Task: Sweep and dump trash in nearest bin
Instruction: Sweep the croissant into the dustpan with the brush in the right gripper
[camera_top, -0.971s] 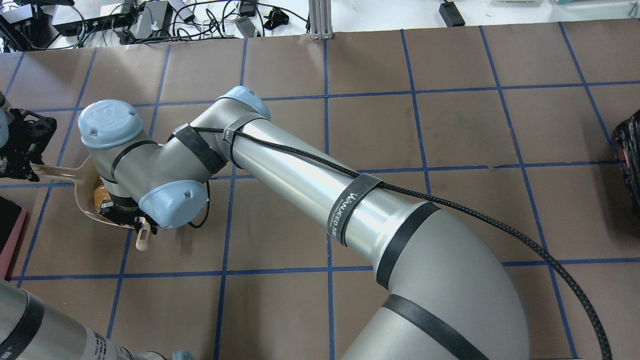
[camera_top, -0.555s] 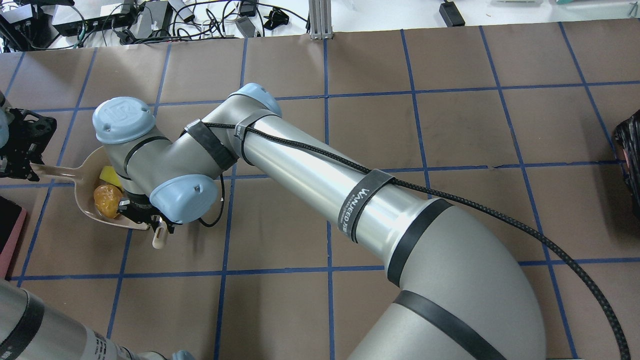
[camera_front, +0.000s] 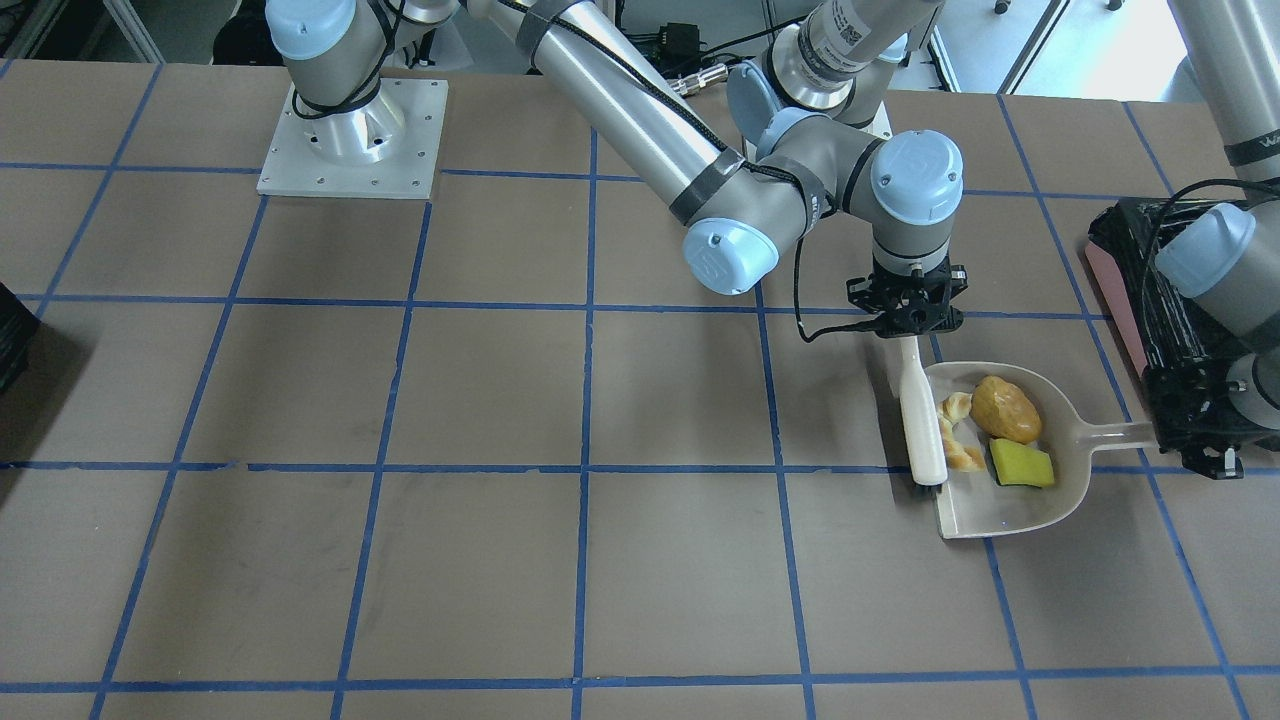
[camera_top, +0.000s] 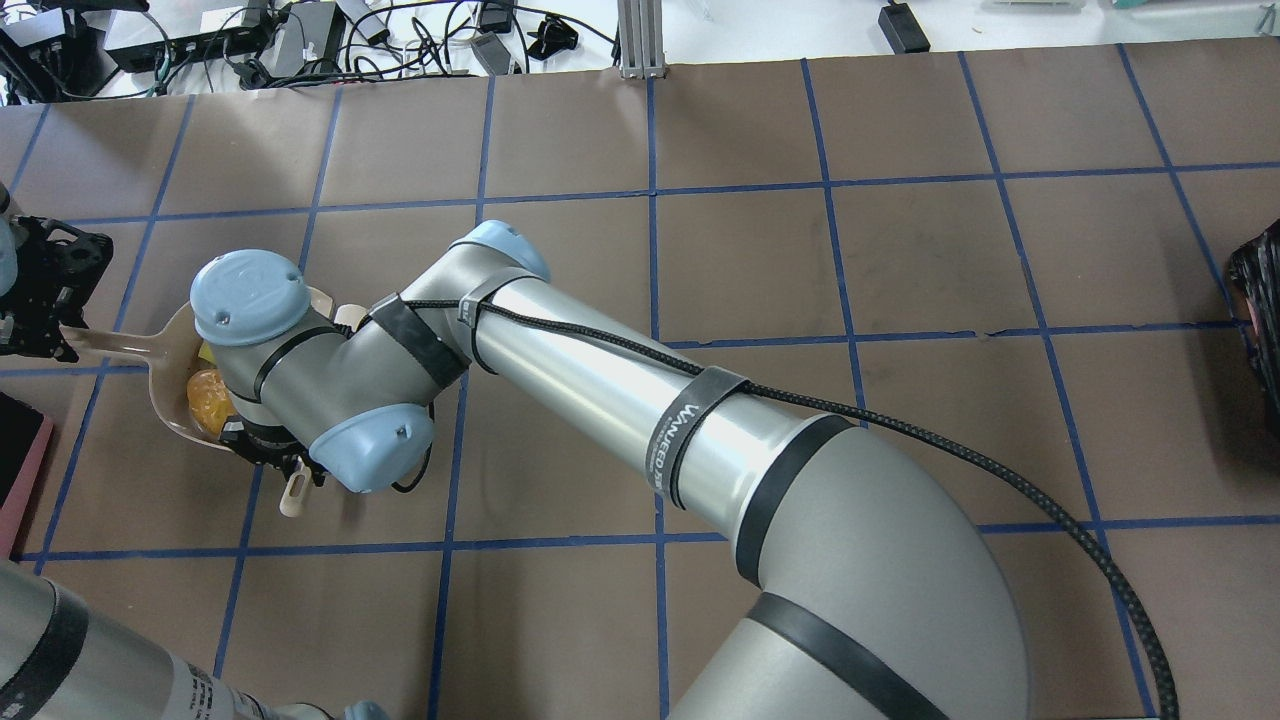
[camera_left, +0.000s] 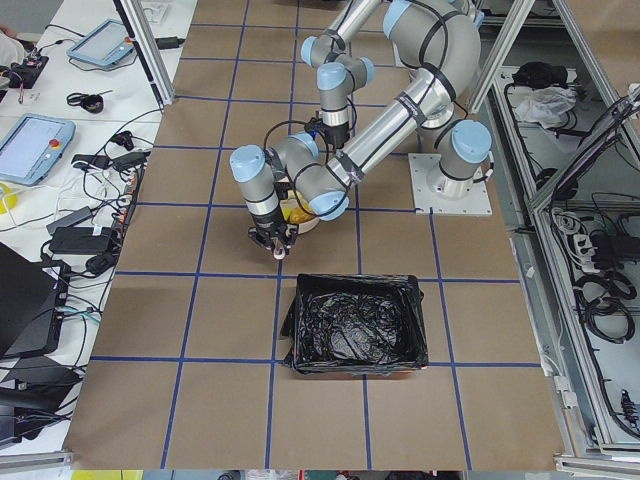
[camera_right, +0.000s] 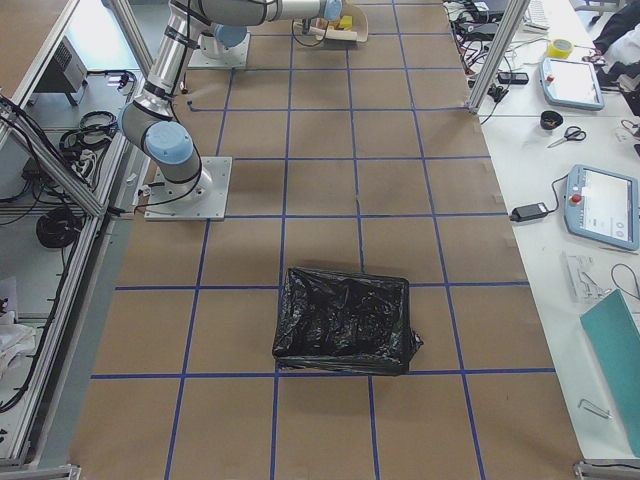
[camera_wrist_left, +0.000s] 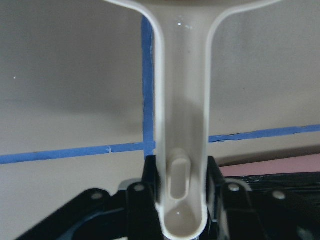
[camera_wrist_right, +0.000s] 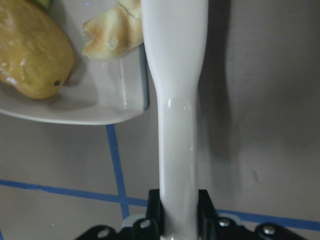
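Right gripper (camera_front: 906, 318) clenches white plastic brush (camera_front: 921, 425), penning food-like trash (camera_front: 1005, 408) inside beige plastic dustpan (camera_front: 1005, 508). Left gripper (camera_front: 1168, 432) clamps its handle (camera_front: 1115, 435), steadying it.

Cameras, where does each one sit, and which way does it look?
Front-facing: across the table, facing the robot, looking down; both arms, dustpan with trash.
Overhead: behind the robot's shoulders, looking down; right arm fills it.
Exterior left: table end by the near bin; both arms.
Exterior right: opposite end, another bin; arms reaching away.
Left wrist: looks along the dustpan handle in the left hand.
Right wrist: looks along the brush in the right hand.
Shared: front-facing and right wrist both show the brush beside the dustpan.
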